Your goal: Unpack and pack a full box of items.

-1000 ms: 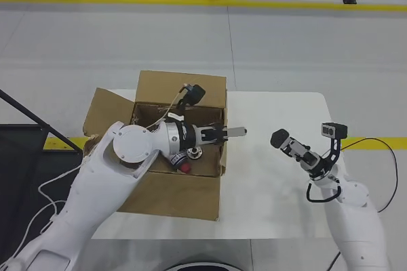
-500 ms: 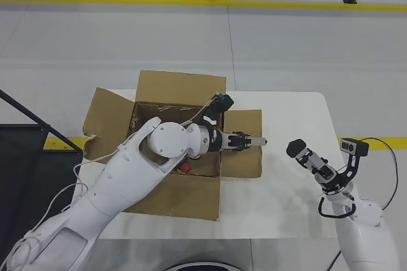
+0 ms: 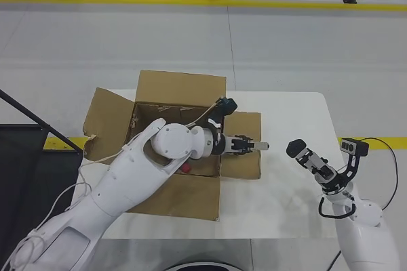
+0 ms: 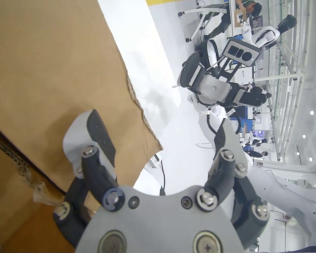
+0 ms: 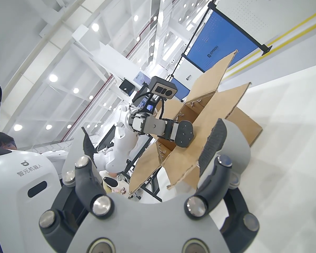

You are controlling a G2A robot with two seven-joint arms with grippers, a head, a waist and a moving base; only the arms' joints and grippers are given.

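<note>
Top view: white table (image 3: 285, 196), box (image 3: 190, 196); floor (image 3: 292, 47) apparently concrete.

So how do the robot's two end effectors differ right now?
The left end effector is at the folded-out flap of the cardboard box; the right end effector is over bare table, apart from the box. The left one points toward the right one; the right one points back at the box. Shared: both are open and hold nothing.

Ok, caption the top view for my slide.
Left hand open over the folded-out box flap; right hand hovers apart above the table.
</note>
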